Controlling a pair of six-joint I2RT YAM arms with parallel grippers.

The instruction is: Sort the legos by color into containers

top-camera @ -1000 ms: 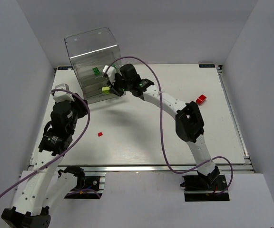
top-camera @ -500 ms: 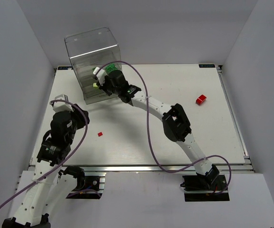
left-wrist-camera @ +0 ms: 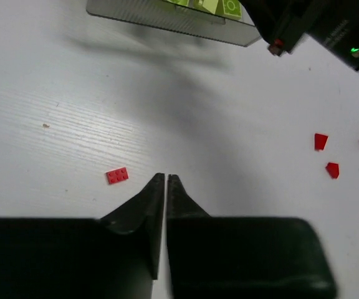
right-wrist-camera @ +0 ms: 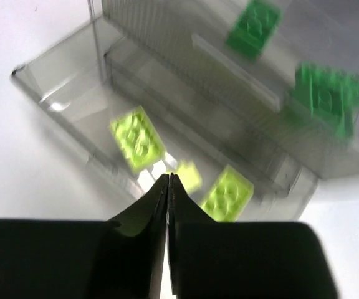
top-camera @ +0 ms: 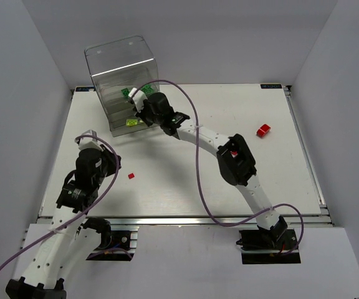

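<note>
Legos: 3 yellow-green bricks point(right-wrist-camera: 139, 137) are lodged in the lower drawer point(right-wrist-camera: 61, 93) of the clear cabinet point(top-camera: 120, 75), 2 green bricks point(right-wrist-camera: 326, 93) are seen above them, 1 red brick point(left-wrist-camera: 117, 175) is found on the table point(left-wrist-camera: 73, 93) just beside the left gripper point(left-wrist-camera: 166, 177), and both it and the right gripper point(right-wrist-camera: 168, 177) are closed empty.

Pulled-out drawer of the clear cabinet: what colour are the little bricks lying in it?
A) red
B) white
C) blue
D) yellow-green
D: the right wrist view shows yellow-green bricks lying in the pulled-out drawer, while the darker green bricks sit in other tiers of the cabinet.
</note>
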